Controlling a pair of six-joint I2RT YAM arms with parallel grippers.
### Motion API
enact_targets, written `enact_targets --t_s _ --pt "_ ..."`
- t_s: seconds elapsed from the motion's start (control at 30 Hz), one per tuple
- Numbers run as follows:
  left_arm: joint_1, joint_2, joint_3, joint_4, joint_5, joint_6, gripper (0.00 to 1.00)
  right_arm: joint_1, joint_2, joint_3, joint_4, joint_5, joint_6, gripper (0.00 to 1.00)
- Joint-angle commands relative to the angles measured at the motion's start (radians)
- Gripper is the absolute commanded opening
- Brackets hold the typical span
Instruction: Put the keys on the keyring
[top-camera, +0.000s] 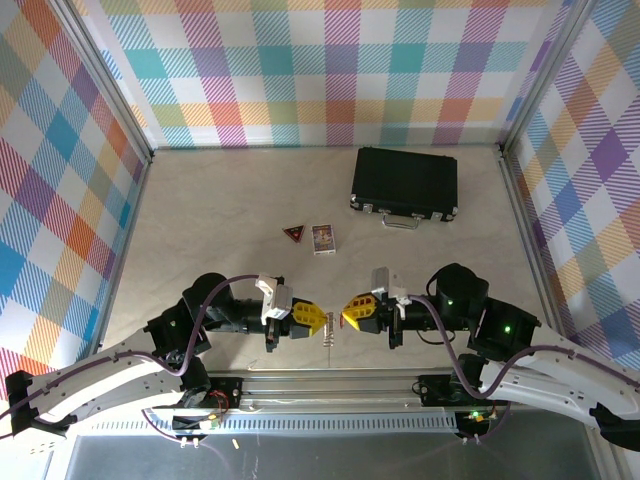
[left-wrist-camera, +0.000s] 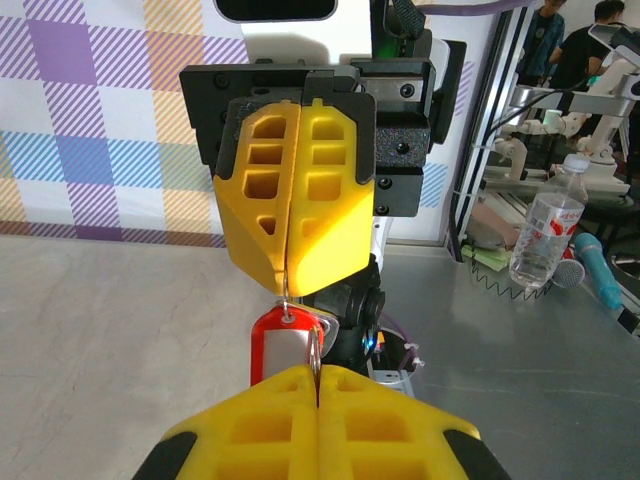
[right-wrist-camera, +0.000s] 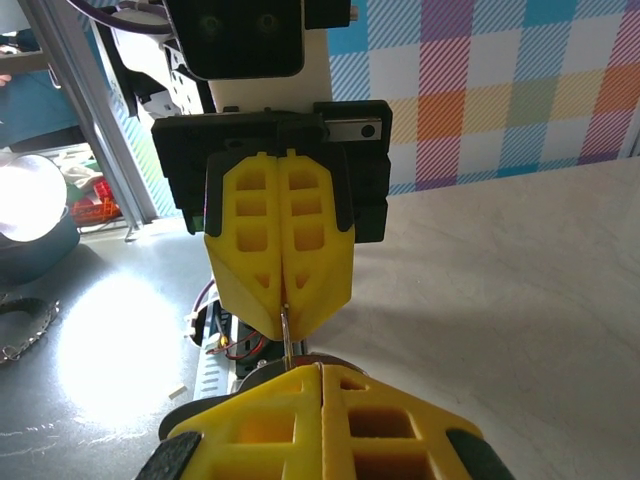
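Note:
Both grippers meet tip to tip high above the near part of the table. My left gripper (top-camera: 322, 318) (left-wrist-camera: 318, 372) is shut on a thin silver loop seen edge-on, the keyring (left-wrist-camera: 316, 350). My right gripper (top-camera: 344, 318) (right-wrist-camera: 320, 368) faces it, also shut. In the left wrist view its yellow tips (left-wrist-camera: 287, 290) pinch the small wire ring of the keys' red tag (left-wrist-camera: 280, 350), which hangs between the two grippers. A flat silver piece (left-wrist-camera: 340, 322) shows behind the tag. In the right wrist view a thin metal strip (right-wrist-camera: 287, 335) spans the gap between the tips.
A black case (top-camera: 405, 183) with a metal handle lies at the back right. A dark triangular badge (top-camera: 293, 233) and a small card (top-camera: 323, 238) lie mid-table. Checked walls enclose three sides. A metal rail (top-camera: 330, 385) runs along the near edge.

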Motion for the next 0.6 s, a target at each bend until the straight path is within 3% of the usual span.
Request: enact_targets --t_s 0.0,0.57 --pt "0.001 -0.004 0.047 0.038 0.022 -0.004 0.0 0.007 -0.011 -0.011 0.023 -0.034 -0.022 0.0" --pt "0.001 0.002 0.048 0.038 0.02 -0.006 0.0 0.008 0.005 -0.021 0.064 -0.06 -0.025 0.0"
